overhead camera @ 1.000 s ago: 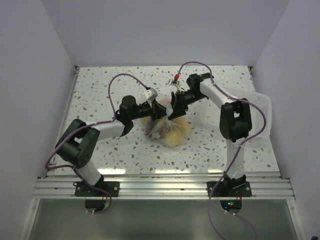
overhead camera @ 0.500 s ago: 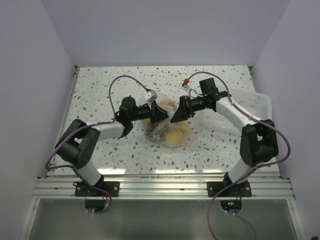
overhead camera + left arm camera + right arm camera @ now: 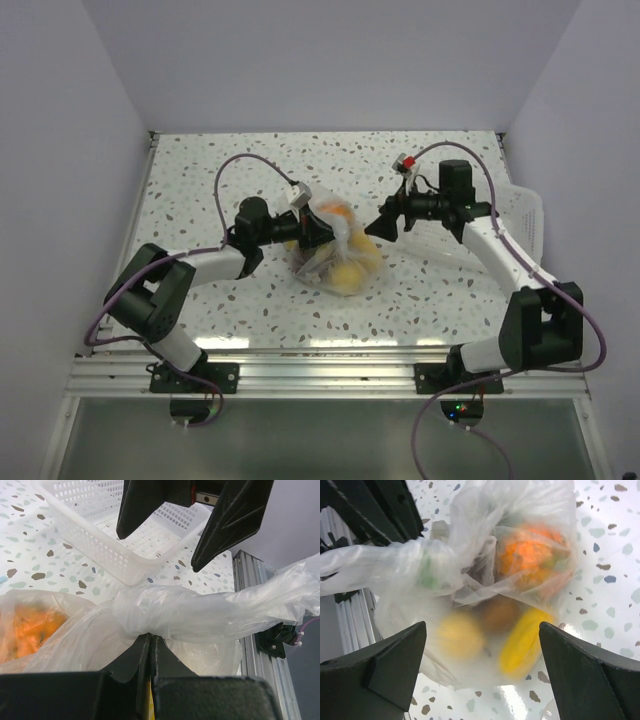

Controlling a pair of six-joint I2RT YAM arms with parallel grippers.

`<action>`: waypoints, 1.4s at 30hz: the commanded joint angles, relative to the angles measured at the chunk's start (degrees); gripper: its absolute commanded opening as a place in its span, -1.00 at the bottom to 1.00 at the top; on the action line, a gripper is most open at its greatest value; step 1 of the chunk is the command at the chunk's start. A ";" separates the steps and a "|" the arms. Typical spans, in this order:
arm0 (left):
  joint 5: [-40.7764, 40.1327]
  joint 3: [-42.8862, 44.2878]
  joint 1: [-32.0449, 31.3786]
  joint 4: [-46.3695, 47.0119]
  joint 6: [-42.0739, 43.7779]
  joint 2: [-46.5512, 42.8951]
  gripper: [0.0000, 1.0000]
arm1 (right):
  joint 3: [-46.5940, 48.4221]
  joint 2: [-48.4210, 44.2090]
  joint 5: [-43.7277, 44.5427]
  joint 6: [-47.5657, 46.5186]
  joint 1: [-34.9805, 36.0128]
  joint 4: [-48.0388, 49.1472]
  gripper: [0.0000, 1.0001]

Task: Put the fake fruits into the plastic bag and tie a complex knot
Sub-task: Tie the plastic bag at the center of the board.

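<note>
The clear plastic bag (image 3: 338,255) lies mid-table with the fake fruits inside: an orange one (image 3: 530,555), a yellow one (image 3: 525,640), a round yellow one (image 3: 460,632) and a dark one (image 3: 497,612). Its neck is twisted into a whitish knot (image 3: 200,612) that trails off to the side. My left gripper (image 3: 318,232) is shut, pinching the bag's plastic just under that twist (image 3: 150,637). My right gripper (image 3: 380,222) hangs wide open to the right of the bag, apart from it, with nothing between its fingers (image 3: 482,625).
A white slotted tray (image 3: 520,215) sits at the right edge of the table, behind the right arm, and shows in the left wrist view as the tray (image 3: 100,535). Walls close in the table on three sides. An aluminium rail (image 3: 320,375) runs along the near edge.
My right gripper has drawn back to the right, away from the bag's neck, and stands a little wider open. The left gripper keeps its pinch and has barely moved.
</note>
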 commanded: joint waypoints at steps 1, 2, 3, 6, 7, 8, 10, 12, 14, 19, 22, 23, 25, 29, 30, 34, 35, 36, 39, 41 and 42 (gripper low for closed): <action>1.42 0.43 0.34 3.30 0.47 -1.58 -1.00 | 0.37 -0.01 -1.12 -4.16 0.33 0.26 0.95; 1.86 0.43 0.34 3.56 0.47 -1.67 -1.00 | 2.11 2.70 -6.80 -5.91 0.15 -1.77 0.86; 2.21 0.26 0.34 4.18 0.38 -1.50 -1.00 | 3.17 4.21 -8.16 -6.89 0.93 -3.18 0.62; 2.65 0.34 0.25 4.97 -0.32 -1.23 -1.00 | 2.14 7.56 -4.33 4.39 3.21 2.22 0.39; 3.00 0.34 0.25 5.06 -0.41 -1.23 -1.00 | 0.21 6.61 -1.79 5.48 3.83 9.56 0.45; 2.92 0.43 0.33 4.97 -0.24 -1.41 -1.00 | -3.90 5.38 -0.28 6.02 4.54 13.20 0.39; 2.74 0.52 0.33 4.54 -0.24 -1.67 -1.00 | -5.51 3.43 1.67 8.12 6.38 17.79 0.35; 2.83 0.78 0.34 3.40 0.29 -1.67 -1.00 | -6.13 3.43 -0.78 11.18 7.26 19.03 0.25; 3.26 0.43 0.34 3.65 0.20 -1.58 -1.00 | -7.62 2.64 -2.28 13.40 8.05 24.48 0.18; 4.40 0.25 -0.10 4.27 -0.50 -0.79 -1.00 | -8.50 2.47 -3.35 18.49 10.78 32.54 0.11; 6.16 0.43 -0.37 4.71 -1.29 -0.27 -1.00 | -9.04 3.08 -3.70 21.75 11.49 37.05 0.16; 6.78 0.43 -0.37 4.71 -1.29 -0.18 -1.00 | -8.43 3.17 -3.96 21.84 11.84 37.15 0.18; 7.74 0.52 -0.46 5.59 -1.46 0.35 -1.00 | -7.98 3.52 -4.22 22.02 12.63 37.15 0.30; 8.81 0.87 -1.16 9.54 -3.31 1.23 -1.00 | -7.02 4.31 -5.63 22.28 13.77 37.76 0.62; 8.37 1.13 -1.42 10.24 -3.57 1.58 -1.00 | -6.84 4.22 -5.63 21.50 14.29 36.98 0.66; 7.75 2.45 -1.42 13.23 -6.56 2.28 -1.00 | -6.75 4.57 -5.63 17.81 14.74 32.76 0.70; 7.66 2.54 -1.42 13.76 -7.00 2.28 -1.00 | -6.84 4.75 -5.54 15.80 14.74 31.45 0.71; 7.75 2.63 -1.42 14.37 -7.53 2.37 -1.00 | -6.92 4.66 -5.02 15.08 14.65 30.22 0.71; 9.24 2.54 -1.42 16.48 -10.25 2.46 -1.00 | -7.45 5.01 -4.05 13.58 14.74 29.85 0.72; 10.64 1.84 -1.34 17.01 -11.66 2.46 -1.00 | -7.45 5.28 -4.05 13.58 14.74 29.94 0.72; 11.08 1.49 -1.25 17.01 -11.84 2.02 -1.00 | -7.28 5.02 -5.27 13.15 14.65 28.29 0.72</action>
